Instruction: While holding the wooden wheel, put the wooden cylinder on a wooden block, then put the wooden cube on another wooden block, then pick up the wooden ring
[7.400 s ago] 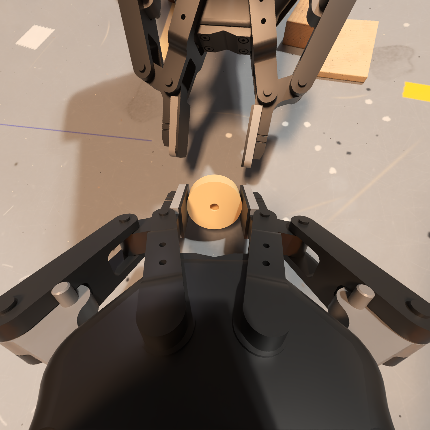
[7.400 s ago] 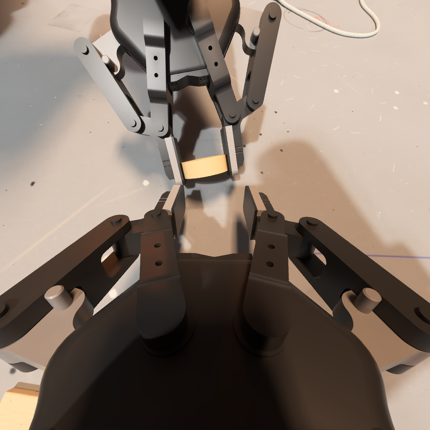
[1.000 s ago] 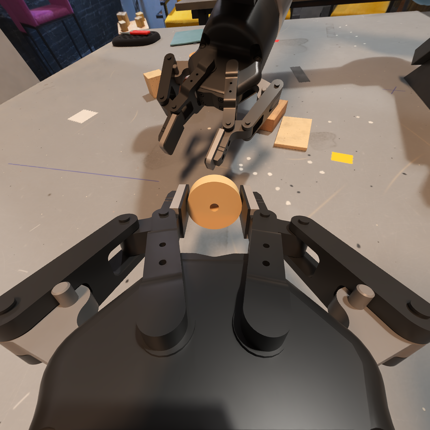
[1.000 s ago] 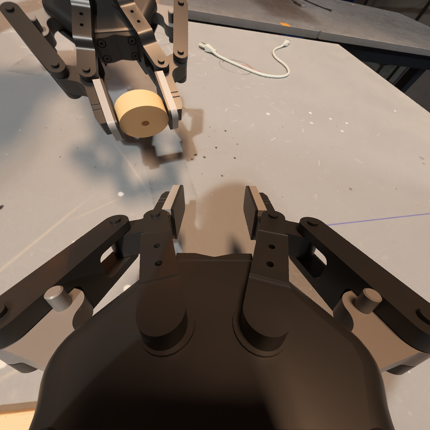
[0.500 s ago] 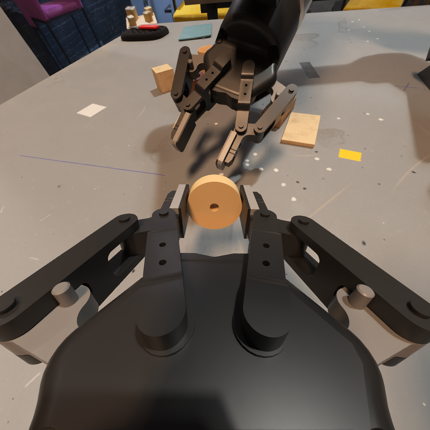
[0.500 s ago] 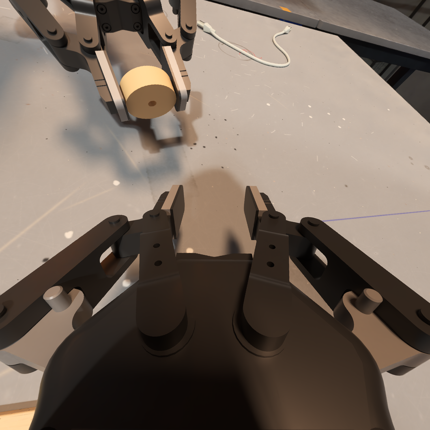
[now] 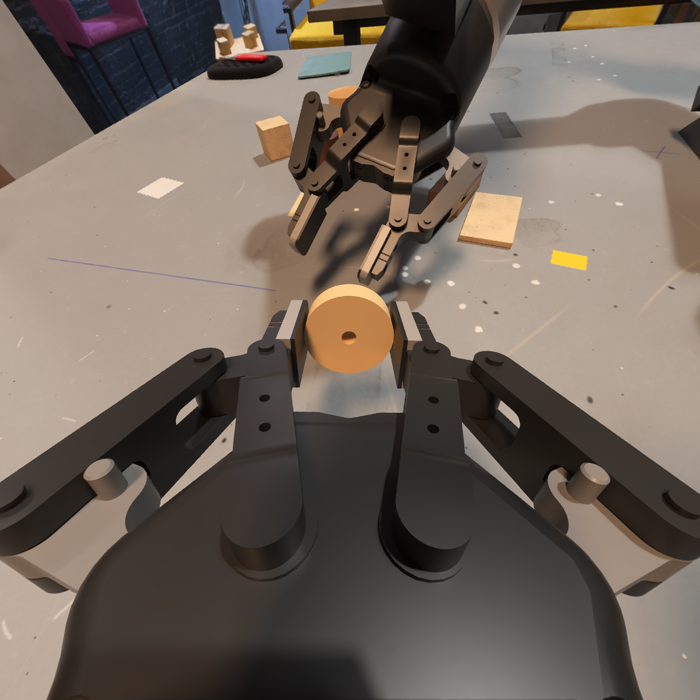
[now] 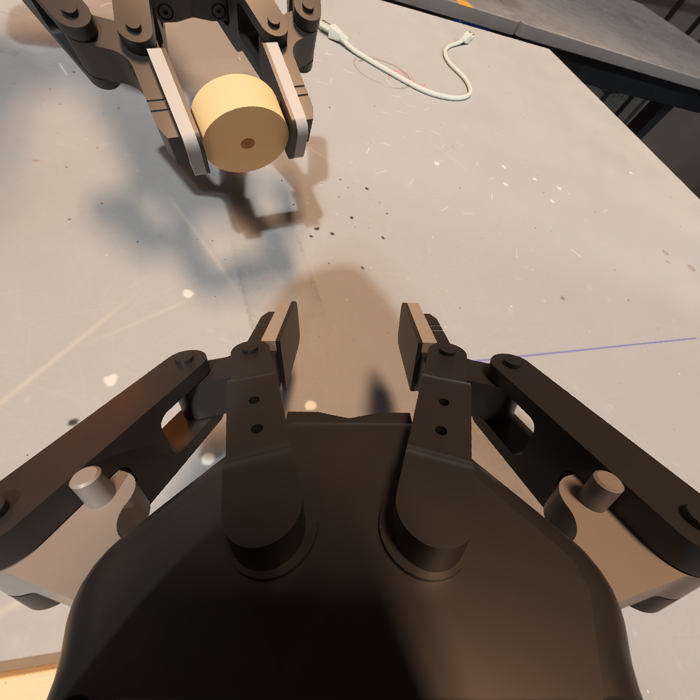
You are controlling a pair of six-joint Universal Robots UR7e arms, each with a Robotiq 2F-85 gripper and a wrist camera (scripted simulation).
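Observation:
My left gripper (image 7: pixel 348 335) is shut on the wooden wheel (image 7: pixel 348 333), a thick disc with a small centre hole, held above the table. The wheel also shows in the right wrist view (image 8: pixel 242 128), top left, between the left gripper's (image 8: pixel 248 159) pads. My right gripper (image 8: pixel 348 333) is open and empty. It hangs just beyond the wheel in the left wrist view (image 7: pixel 335 261). A wooden cube (image 7: pixel 273 137) stands behind it to the left. The wooden cylinder (image 7: pixel 341 96) is mostly hidden behind the right wrist. A flat wooden block (image 7: pixel 490 219) lies to the right. I cannot see the ring.
A black pad with a red tool (image 7: pixel 244 66) and a teal mat (image 7: pixel 325 64) lie at the far table edge. Yellow tape (image 7: pixel 568 260) and white tape (image 7: pixel 160 187) mark the table. A white cable (image 8: pixel 416 83) lies far off. A wooden block corner (image 8: pixel 19 682) shows at the bottom left.
Both grippers have risen and tilted up from the table, so more of it shows. The right gripper has drawn back from the wheel. The left still holds the wheel.

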